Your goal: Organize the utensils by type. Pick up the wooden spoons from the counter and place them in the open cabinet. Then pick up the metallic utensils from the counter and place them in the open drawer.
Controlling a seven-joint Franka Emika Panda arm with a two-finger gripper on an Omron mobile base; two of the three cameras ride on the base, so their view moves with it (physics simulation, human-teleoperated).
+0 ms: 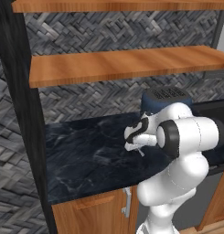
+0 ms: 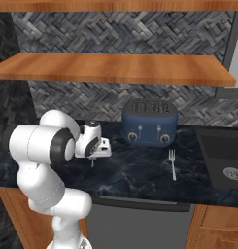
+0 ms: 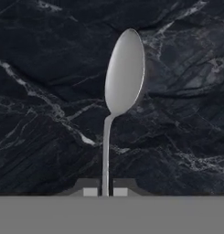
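A small silver metal spoon (image 3: 125,73) stretches away from my gripper (image 3: 105,192), its bowl far from the hand and its thin handle pinched between the two dark fingertips (image 3: 90,192). The gripper is shut on that handle. It hangs low over the black veined counter (image 1: 86,151); whether the spoon is off the surface I cannot tell. From the base, the gripper (image 1: 140,148) (image 2: 93,160) points down at the counter (image 2: 140,170), left of a silver fork (image 2: 172,163) that lies there. The wooden spoons, the open cabinet and the open drawer are out of view.
A blue toaster (image 2: 149,121) (image 1: 166,98) stands at the back of the counter, just right of the hand. A dark sink (image 2: 227,165) is set in at the far right. Wooden shelves (image 2: 115,68) run above, against a woven grey wall.
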